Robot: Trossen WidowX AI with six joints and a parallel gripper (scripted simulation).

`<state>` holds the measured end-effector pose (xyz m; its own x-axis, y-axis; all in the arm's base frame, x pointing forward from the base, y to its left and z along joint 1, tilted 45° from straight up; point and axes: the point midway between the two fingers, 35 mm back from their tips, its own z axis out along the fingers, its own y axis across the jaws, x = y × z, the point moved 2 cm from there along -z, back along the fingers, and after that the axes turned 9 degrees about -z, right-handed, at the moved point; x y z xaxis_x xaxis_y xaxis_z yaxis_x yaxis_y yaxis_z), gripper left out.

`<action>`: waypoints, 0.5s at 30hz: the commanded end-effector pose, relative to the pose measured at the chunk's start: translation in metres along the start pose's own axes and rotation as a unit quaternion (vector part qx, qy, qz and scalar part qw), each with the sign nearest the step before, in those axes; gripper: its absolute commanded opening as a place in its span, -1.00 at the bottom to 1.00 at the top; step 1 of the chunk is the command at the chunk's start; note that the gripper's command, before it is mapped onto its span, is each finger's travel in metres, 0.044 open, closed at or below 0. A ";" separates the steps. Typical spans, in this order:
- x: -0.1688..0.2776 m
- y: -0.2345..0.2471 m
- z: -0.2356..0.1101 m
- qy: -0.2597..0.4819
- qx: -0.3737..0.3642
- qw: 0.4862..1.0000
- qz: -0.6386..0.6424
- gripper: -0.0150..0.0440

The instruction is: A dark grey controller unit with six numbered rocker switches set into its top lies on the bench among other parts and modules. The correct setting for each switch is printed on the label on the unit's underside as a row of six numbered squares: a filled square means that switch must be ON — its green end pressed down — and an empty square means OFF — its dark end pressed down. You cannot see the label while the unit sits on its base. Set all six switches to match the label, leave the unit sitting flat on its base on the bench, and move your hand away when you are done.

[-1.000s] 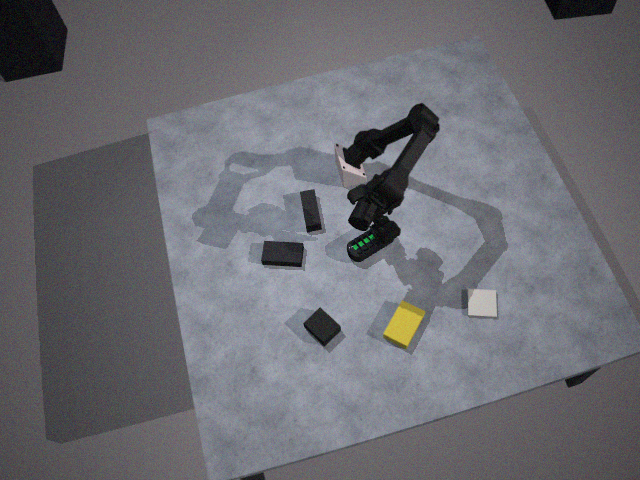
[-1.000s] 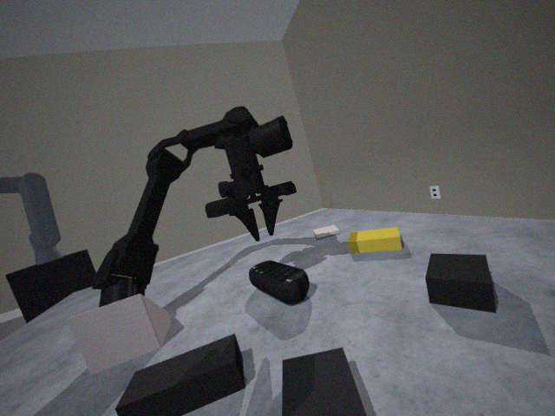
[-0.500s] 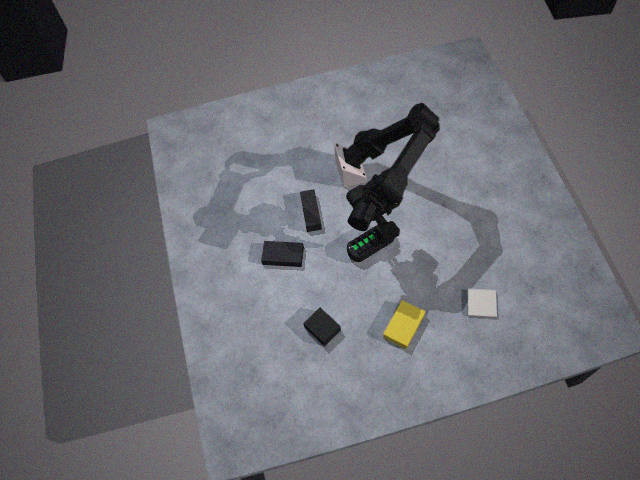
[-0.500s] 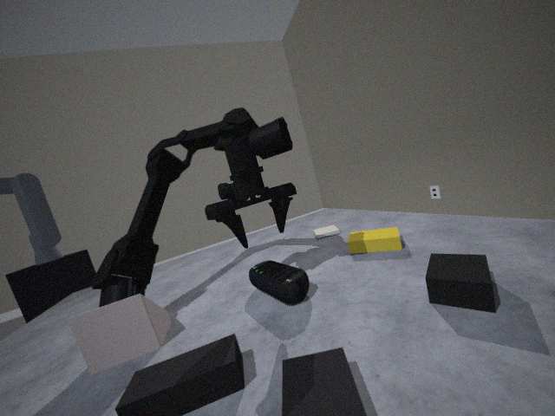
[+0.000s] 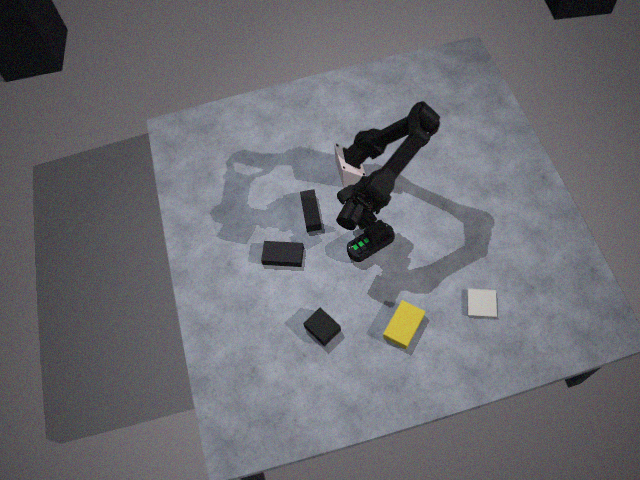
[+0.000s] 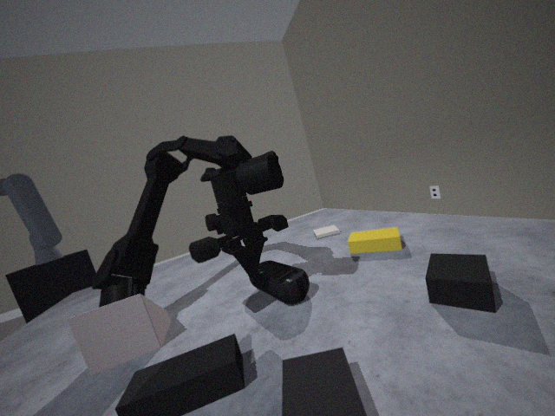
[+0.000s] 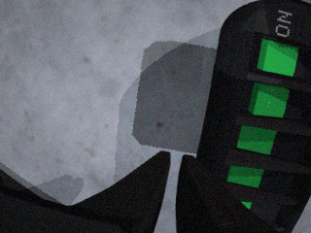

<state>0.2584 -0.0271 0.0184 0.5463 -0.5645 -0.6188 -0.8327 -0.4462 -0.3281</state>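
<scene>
On controller unit [image 5: 370, 242], shut tool [image 7: 174, 171]

Single arm [image 6: 147, 210], matte black all over, no visible markings, cables or screws. Slim boxy links joined by rounded joint housings. Fat black cylinder [image 6: 262, 172] well above fingers, at wrist. Crossbar just above fingers with blocky black knobs at each end. Fingers: two flat black wedges tapering to points, faces smooth, edges straight. Base dark, boxy.
</scene>
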 end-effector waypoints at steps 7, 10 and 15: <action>0.000 -0.001 -0.001 0.006 0.006 1.000 -0.009 -0.49; 0.000 0.000 0.000 0.004 0.002 1.000 -0.004 -0.49; 0.000 0.000 0.000 0.004 0.003 1.000 -0.005 -0.49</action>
<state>0.2584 -0.0269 0.0184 0.5531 -0.5666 -0.6107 -0.8290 -0.4472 -0.3359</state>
